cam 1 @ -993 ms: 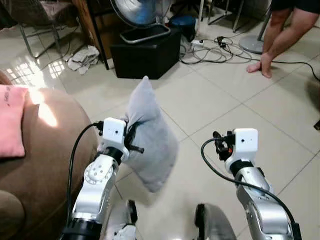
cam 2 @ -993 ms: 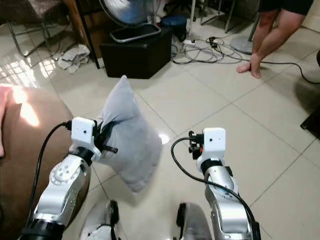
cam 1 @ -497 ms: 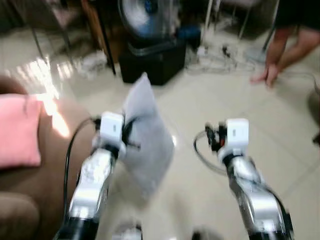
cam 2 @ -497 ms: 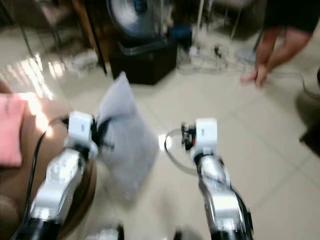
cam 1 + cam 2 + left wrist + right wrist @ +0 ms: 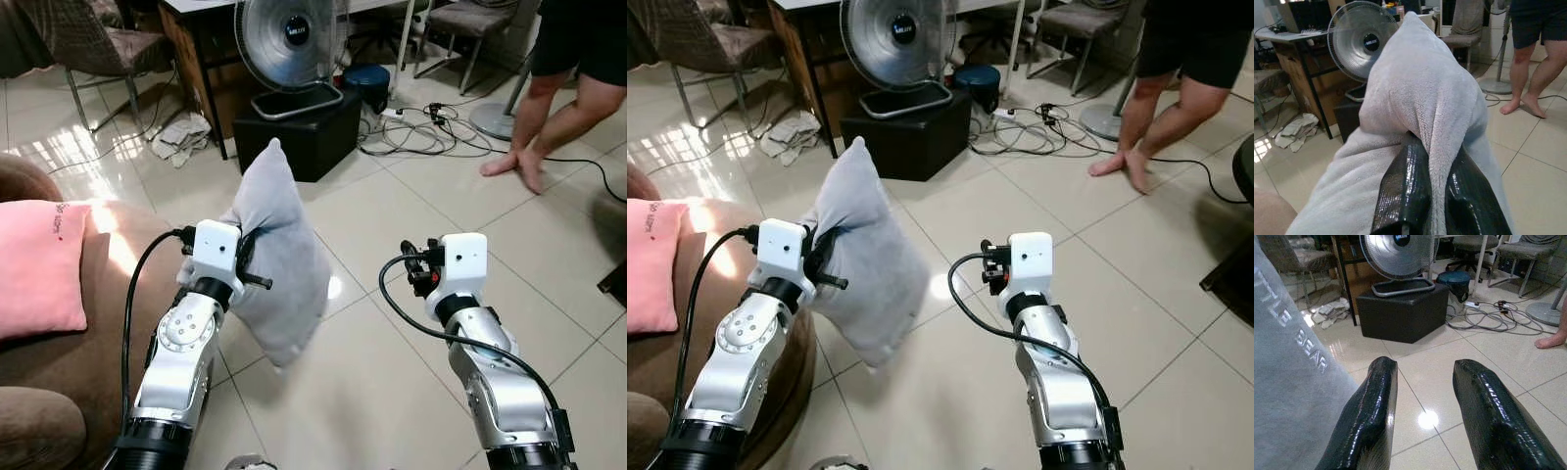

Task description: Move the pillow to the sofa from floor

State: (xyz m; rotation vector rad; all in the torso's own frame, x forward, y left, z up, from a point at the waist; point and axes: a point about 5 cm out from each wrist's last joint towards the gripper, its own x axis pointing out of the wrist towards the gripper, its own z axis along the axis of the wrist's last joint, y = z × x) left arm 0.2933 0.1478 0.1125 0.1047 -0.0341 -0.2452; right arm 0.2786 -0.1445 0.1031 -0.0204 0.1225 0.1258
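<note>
One grey pillow [image 5: 279,264] hangs clear of the tiled floor [image 5: 411,206], clamped by the left gripper [image 5: 1437,193], whose two fingers [image 5: 1405,196] pinch a fold of the fabric. It hangs just beside the rounded edge of the brown sofa [image 5: 108,294], its lower corner above bare tile. A pink cushion [image 5: 39,264] lies on the sofa seat, near that edge. The right gripper [image 5: 1422,416] is held over the floor, apart from the pillow, its fingers spread with nothing between them. Open tile lies ahead of both arms up to a black box [image 5: 299,132] carrying a fan [image 5: 291,39]; cables [image 5: 431,122] trail to the right of it, and a person's bare legs [image 5: 554,108] stand beyond. A crumpled cloth [image 5: 186,137] lies beside a table leg. Lettering reading "BEAR" [image 5: 1310,352] on the pillow appears in the right wrist view; the left wrist view gives the pinch itself.
</note>
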